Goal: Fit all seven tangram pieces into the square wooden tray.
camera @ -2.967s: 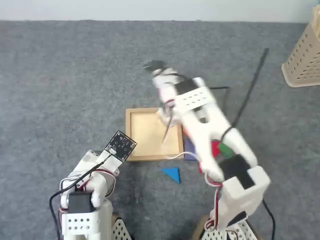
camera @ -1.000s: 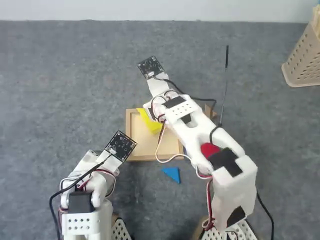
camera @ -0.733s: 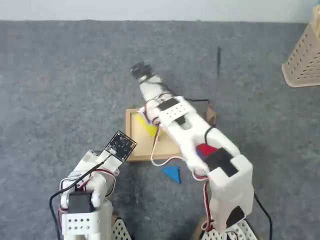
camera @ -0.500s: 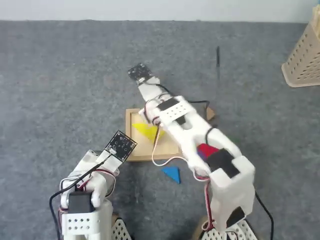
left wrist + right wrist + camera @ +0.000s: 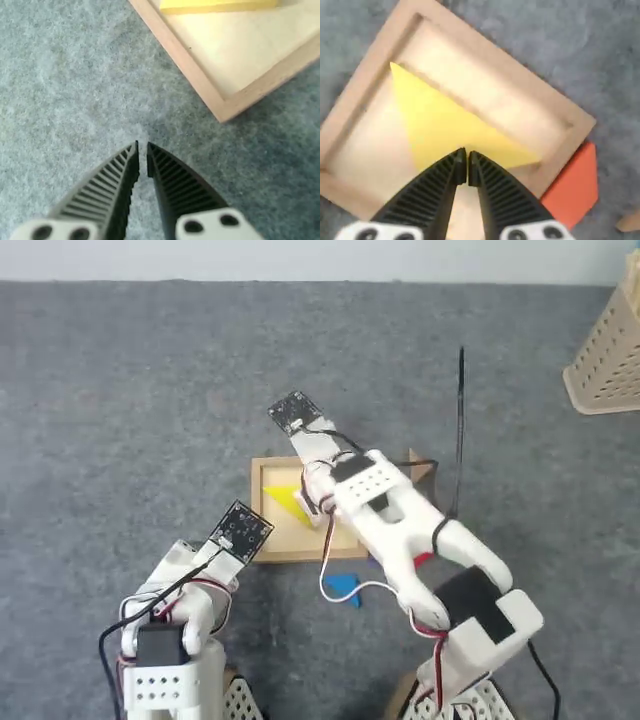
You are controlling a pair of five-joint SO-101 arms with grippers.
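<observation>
The square wooden tray (image 5: 268,540) lies mid-table, and a yellow triangle (image 5: 283,499) rests flat inside it. My right arm (image 5: 372,490) stretches over the tray. In the right wrist view my right gripper (image 5: 466,152) is shut, its tips just over the yellow triangle (image 5: 445,130) near one edge, gripping nothing. My left gripper (image 5: 142,146) is shut over bare carpet, a little off a corner of the tray (image 5: 222,107). A blue triangle (image 5: 343,586) lies in front of the tray, and a red piece (image 5: 423,559) peeks out under the right arm. An orange piece (image 5: 575,182) touches the tray's outer rim.
Grey carpet covers the table. A beige lattice container (image 5: 608,345) stands at the far right. A thin black cable (image 5: 461,425) rises behind the right arm. A brown piece (image 5: 420,468) lies by the tray's far right corner.
The right arm carried the yellow triangle over the tray and set it down flat inside. Its wrist has since swung slightly right. The left arm has not moved.
</observation>
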